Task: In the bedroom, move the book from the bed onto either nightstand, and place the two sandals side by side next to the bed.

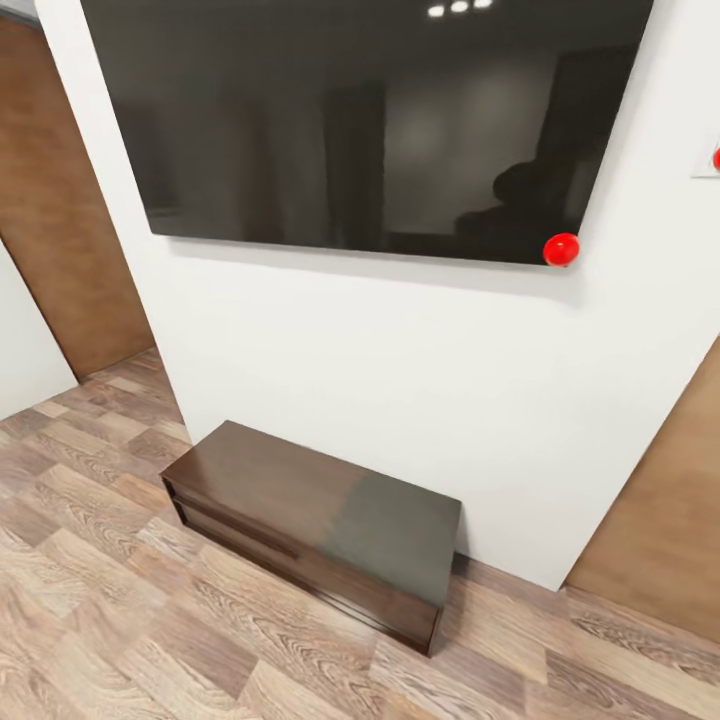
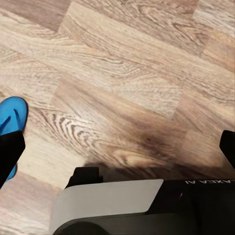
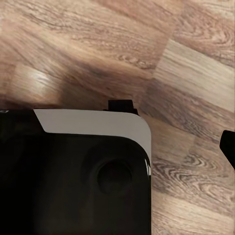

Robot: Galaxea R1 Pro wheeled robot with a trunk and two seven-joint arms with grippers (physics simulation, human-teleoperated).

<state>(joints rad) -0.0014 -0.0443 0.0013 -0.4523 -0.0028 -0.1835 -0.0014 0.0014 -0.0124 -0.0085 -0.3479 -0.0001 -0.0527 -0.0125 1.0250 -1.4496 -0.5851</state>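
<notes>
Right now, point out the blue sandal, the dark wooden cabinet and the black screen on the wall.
Blue sandal (image 2: 11,113): left wrist view, on its blue upper surface.
Dark wooden cabinet (image 1: 330,500): head view, on its glossy top.
Black screen (image 1: 350,110): head view, on the middle of its dark panel.

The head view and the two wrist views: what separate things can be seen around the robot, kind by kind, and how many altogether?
Dark wall screen: 1
Low dark brown cabinet against the white wall: 1
Red balls: 2, the second cut off at the picture's edge
Blue sandal, on the wood floor: 1
Total: 5
</notes>
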